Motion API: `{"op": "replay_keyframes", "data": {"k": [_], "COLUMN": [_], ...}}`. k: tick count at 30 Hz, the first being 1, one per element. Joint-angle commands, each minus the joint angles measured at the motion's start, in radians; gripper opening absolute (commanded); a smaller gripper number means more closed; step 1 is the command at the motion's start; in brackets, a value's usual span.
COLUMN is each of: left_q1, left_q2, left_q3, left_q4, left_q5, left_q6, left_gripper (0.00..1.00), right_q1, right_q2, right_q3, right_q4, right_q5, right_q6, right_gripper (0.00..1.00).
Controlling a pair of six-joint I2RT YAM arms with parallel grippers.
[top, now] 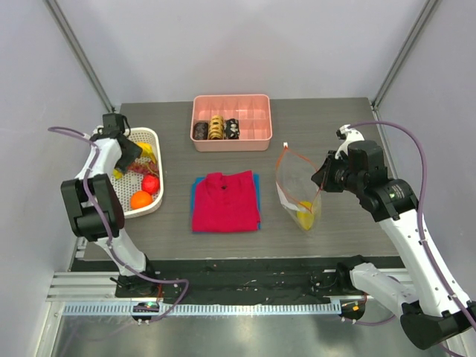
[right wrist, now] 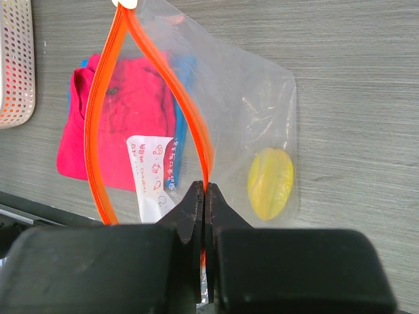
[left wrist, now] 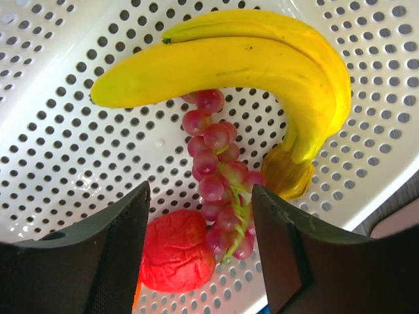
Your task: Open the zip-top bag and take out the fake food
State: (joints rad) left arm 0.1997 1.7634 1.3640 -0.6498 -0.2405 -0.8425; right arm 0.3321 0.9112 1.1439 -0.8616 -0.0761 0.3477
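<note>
Left gripper (left wrist: 200, 191), jaws apart, hangs over banana (left wrist: 216, 65) in basket (left wrist: 59, 137); one yellow fruit (right wrist: 270, 183) left in open zip-top bag (right wrist: 229, 85) (right gripper (right wrist: 205, 196) clamps its rim).

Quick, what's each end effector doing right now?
Left end effector: open, holding nothing, over the white basket.
Right end effector: closed, pinching the zip-top bag at its mouth.

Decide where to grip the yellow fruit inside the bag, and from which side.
Probably across its narrow width, in through the open mouth of the zip-top bag: the oval yellow fruit lies at the closed bottom, while the right gripper pinches the zip strip.
</note>
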Motion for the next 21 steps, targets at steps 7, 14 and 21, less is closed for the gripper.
{"op": "replay_keyframes", "data": {"k": [7,14,21], "left_q1": [-0.359,-0.827,-1.046], "left_q2": [-0.324,-0.251,-0.023], "left_q3": [0.05,0.159,0.403], "left_q4": [0.116,0.43,0.308], "left_q5": [0.234,0.538,0.48], "left_q6": [0.063,-0.081,-0.184], "left_gripper": [0.57,0.42,0.06], "right_q1": [0.004,0.005,0.004], "right_q2": [-0.018,0.006,0.012], "right_q3": [0.042,0.073,0.083], "right_q4": [0.019,0.013,0.019], "right_q5": [0.055,0.117,0.144], "right_q6": [0.004,-0.049,-0.038], "right_gripper": [0.01,0.01,0.01]}}
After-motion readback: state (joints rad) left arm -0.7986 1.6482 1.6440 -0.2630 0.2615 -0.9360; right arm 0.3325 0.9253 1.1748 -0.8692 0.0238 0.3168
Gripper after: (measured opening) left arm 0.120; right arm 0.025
